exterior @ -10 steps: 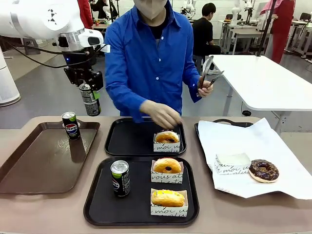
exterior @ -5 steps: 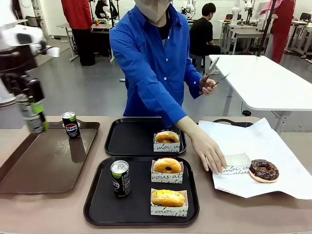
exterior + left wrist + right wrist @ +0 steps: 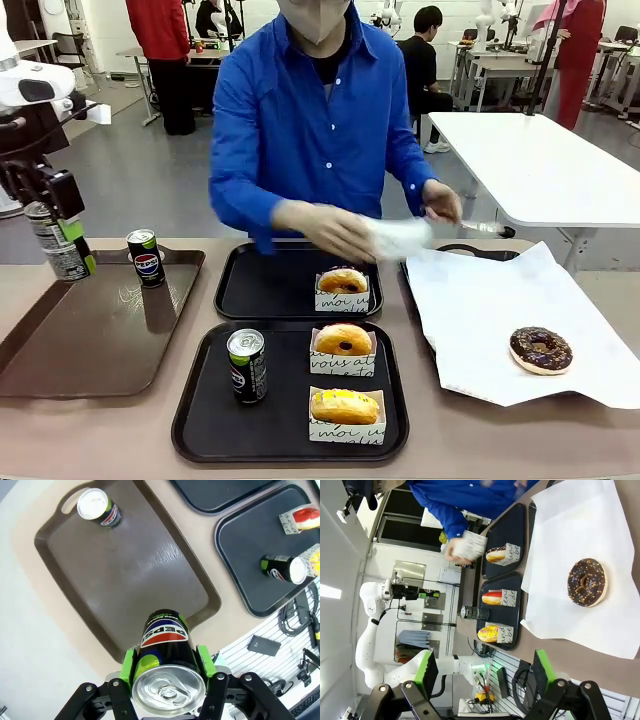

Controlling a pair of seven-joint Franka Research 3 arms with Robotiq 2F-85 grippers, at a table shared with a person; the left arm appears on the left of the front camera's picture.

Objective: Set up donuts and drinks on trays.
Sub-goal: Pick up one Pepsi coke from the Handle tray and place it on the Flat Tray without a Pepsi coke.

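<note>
The left hand [image 3: 167,680] is clamped on a can [image 3: 165,667], green pads on both sides, held up off the bench [image 3: 110,425] over the brown tray [image 3: 90,340]. I'd guess the can is headed for the far black tray [image 3: 265,285], which has one donut [image 3: 342,281] and no drink yet — the near black tray [image 3: 205,420] already has a can and two donuts.

Best to keep it upright and carry it high over the other can [image 3: 146,257] on the brown tray. The open spot is that far tray's left half, but the person's hand [image 3: 325,230] is right above it — mind the rim too.

The right hand [image 3: 485,672] has its fingers spread apart, empty, off to the side of the chocolate donut [image 3: 586,581] on the white paper [image 3: 570,625].
</note>
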